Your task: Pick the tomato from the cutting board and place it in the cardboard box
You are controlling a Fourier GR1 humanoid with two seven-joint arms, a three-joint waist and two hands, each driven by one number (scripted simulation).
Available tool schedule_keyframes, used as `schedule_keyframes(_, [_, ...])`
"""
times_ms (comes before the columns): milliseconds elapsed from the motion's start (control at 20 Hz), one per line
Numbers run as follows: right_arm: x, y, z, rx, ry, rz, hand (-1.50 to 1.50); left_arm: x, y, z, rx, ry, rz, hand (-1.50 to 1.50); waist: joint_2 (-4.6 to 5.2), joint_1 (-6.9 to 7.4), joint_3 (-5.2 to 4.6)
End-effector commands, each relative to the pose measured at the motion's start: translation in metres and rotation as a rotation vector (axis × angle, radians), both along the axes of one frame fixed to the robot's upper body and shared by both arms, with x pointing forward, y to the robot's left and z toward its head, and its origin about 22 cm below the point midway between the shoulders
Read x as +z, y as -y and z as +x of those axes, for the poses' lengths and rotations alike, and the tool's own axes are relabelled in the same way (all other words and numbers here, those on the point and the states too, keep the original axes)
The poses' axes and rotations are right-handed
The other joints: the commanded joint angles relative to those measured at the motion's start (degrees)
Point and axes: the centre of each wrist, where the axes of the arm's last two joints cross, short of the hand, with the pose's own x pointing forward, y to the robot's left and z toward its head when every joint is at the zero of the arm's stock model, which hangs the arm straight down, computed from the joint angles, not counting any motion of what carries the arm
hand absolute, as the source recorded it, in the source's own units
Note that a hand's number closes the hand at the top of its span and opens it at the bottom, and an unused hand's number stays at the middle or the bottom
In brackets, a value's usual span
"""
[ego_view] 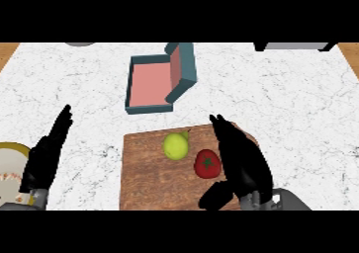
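- The marble counter (298, 108) is the largest surface. Bare stretches lie to the right of the board and between the board and the box, so there is open room for a carry.
- The cutting board (149, 183) lies near and central. Its near edge runs out of view, and its right edge is hidden under the right forearm.
- The cardboard box (149, 86), teal outside and pink inside, stands beyond the board's far edge and a little left. Its top is open, but a taller flap rises on its right side. I judge that a carry is best lifted high and brought in over the lower near wall.
- The right hand (240, 155) lies over the board's right part, just right of the tomato. Its fingers are straight and together, pointing far, and its thumb is spread towards the near left. It holds nothing yet.
- The left hand (45, 155) rests at the left, off the board, fingers straight.
- A plate (7, 160) sits at the near left edge, well clear of the route.
- A yellow-green pear (175, 147) lies on the board just far-left of the tomato. The grasp should close from the right and near side so the pear is not nudged.
- The tomato (206, 163) sits on the board's right half, ungrasped. The step in hand is moving the open right hand left to it.
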Motion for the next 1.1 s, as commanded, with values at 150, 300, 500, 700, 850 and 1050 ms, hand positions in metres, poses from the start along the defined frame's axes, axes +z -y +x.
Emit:
schedule_keyframes(150, [-0.019,0.0,-0.001,-0.118,-0.125,-0.121,-1.5,-0.01,-0.001,-0.003,0.005,-0.006,-0.003,0.0,0.14,-0.25,0.01])
schedule_keyframes(300, [-0.016,-0.003,-0.006,-0.113,-0.116,-0.108,-1.5,-0.018,0.003,-0.003,0.005,0.009,0.016,0.0,0.12,-0.3,0.02])
schedule_keyframes(500, [-0.03,-0.008,-0.02,-0.116,-0.11,-0.099,-1.5,0.002,0.011,-0.003,0.003,0.006,-0.004,0.0,0.02,-0.2,0.06])
schedule_keyframes(700, [-0.033,0.004,0.005,-0.133,-0.102,-0.09,-1.5,-0.025,0.0,-0.017,-0.006,-0.009,0.003,0.0,0.16,-0.08,0.03])
schedule_keyframes(850, [-0.034,-0.004,0.006,-0.116,-0.117,-0.098,-1.5,-0.024,0.019,-0.005,-0.001,-0.005,-0.005,0.0,0.18,-0.18,0.04])
schedule_keyframes(1050, [-0.042,-0.025,0.007,-0.14,-0.12,-0.085,-1.5,-0.009,0.003,-0.005,-0.008,-0.001,-0.011,0.0,0.16,0.05,0.05])
